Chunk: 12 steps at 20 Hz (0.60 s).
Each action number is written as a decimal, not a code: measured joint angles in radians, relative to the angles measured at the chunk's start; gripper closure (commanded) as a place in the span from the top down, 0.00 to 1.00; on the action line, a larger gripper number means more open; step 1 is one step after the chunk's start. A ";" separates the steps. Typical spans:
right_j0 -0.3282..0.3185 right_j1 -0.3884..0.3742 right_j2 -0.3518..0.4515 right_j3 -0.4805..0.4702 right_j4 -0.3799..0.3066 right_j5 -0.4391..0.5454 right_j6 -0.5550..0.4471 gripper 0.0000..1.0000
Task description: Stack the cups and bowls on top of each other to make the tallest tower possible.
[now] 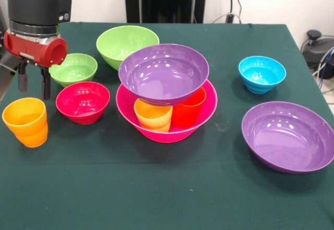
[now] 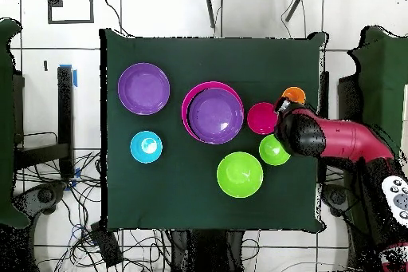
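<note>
On the dark green cloth surface [image 1: 156,198], nearest the front camera, a wide shallow purple plastic bowl [image 1: 288,136] lies alone at the right. At the left stands a glossy orange plastic cup [image 1: 25,121], apart from a red plastic bowl [image 1: 83,101]. In the middle, the large hot-pink bowl [image 1: 167,131] holds a yellow-orange cup [image 1: 153,116] and a red-orange cup [image 1: 189,109]; a second purple bowl [image 1: 163,73] rests on them. The gripper [image 1: 32,82] hangs just behind the orange cup, jaws fully open, holding nothing. Farther are a small light-green bowl [image 1: 73,69], a medium light-green bowl [image 1: 127,45] and a blue bowl [image 1: 262,74].
</note>
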 measured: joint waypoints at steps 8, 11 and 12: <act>-0.007 0.023 0.000 0.010 0.000 -0.083 0.000 1.00; -0.011 0.041 0.000 0.013 0.000 -0.131 0.000 1.00; -0.011 0.044 0.000 0.013 -0.002 -0.139 0.000 1.00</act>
